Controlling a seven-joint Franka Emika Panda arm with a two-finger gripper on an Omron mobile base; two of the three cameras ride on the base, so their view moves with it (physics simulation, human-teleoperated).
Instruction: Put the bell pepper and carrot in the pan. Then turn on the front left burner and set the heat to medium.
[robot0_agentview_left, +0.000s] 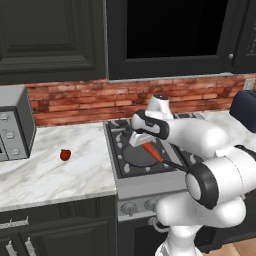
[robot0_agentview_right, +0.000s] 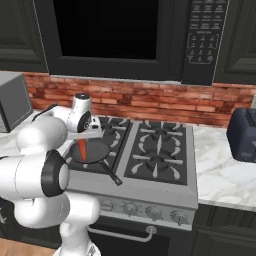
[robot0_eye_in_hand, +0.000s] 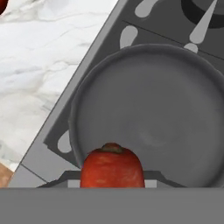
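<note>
While the arm reaches over the stove's near left corner, the fingers (robot0_eye_in_hand: 112, 186) grasp the carrot (robot0_eye_in_hand: 112, 168), clenched on it just above the pan (robot0_eye_in_hand: 148, 113).

Carrot: orange-red, thick end toward the hand camera; in the left base view it hangs tilted over the pan's right part (robot0_agentview_left: 152, 151), in the right base view over the pan's left part (robot0_agentview_right: 82, 149).

Pan: dark grey, round, shallow, nothing lying in it; sits on the near left burner, black handle (robot0_agentview_right: 109, 173) pointing toward the near right.

Pepper (robot0_agentview_left: 65, 155): small, glossy red, on the marble surface (robot0_agentview_left: 55, 170) left of the stove, well apart from the pan.

Stove (robot0_agentview_right: 150, 150): silver, black grates, four burners; knobs (robot0_agentview_right: 150, 213) along its near face.

Toaster oven (robot0_agentview_left: 15, 125): grey, far left on the surface.

Toaster (robot0_agentview_right: 243, 134): dark, on the surface right of the stove.

Wall: red brick (robot0_agentview_right: 150, 102) behind the stove, microwave (robot0_agentview_right: 130, 35) above, dark cabinets either side.
</note>
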